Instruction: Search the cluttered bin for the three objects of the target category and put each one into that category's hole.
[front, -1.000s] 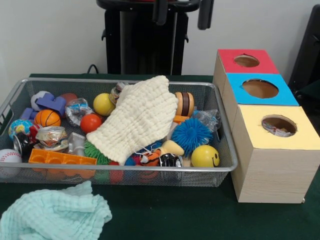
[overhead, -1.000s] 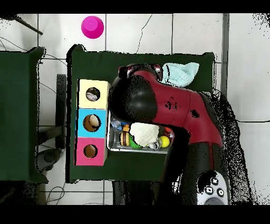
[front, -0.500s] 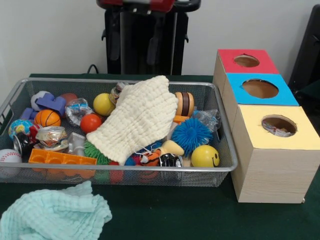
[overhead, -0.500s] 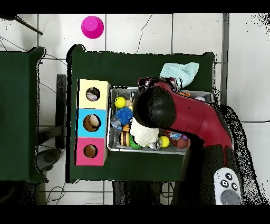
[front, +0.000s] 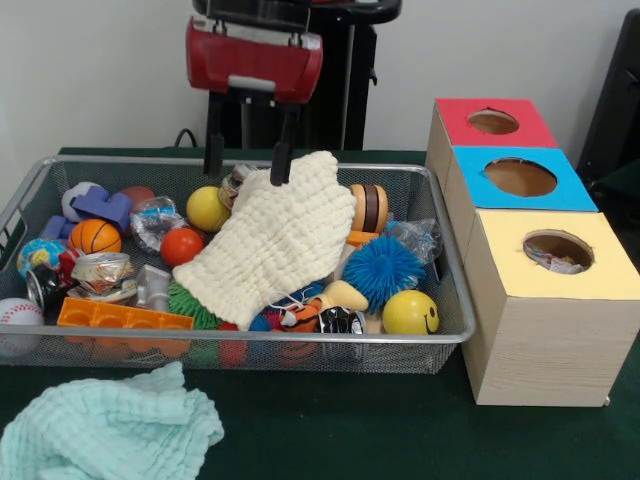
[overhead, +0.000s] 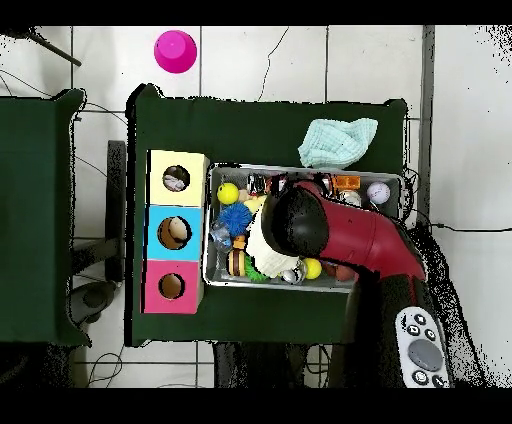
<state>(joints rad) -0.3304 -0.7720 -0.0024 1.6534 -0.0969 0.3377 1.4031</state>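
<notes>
Gripper (front: 246, 163) hangs over the bin's (front: 250, 338) front edge — fingers spread wide, holding nothing, both tips well clear of the cream cloth (front: 272, 237). From above, the red arm (overhead: 345, 235) covers the bin's middle — boxes (overhead: 176, 231) sit beside its end.

Front camera sits close, facing the bin (front: 440, 330); overhead, seemingly higher, shares it

wire bin (front: 455, 335) crammed with toys under a cream cloth (front: 270, 238); beside it red, blue, yellow holed boxes (front: 545, 300), perhaps touching
</notes>
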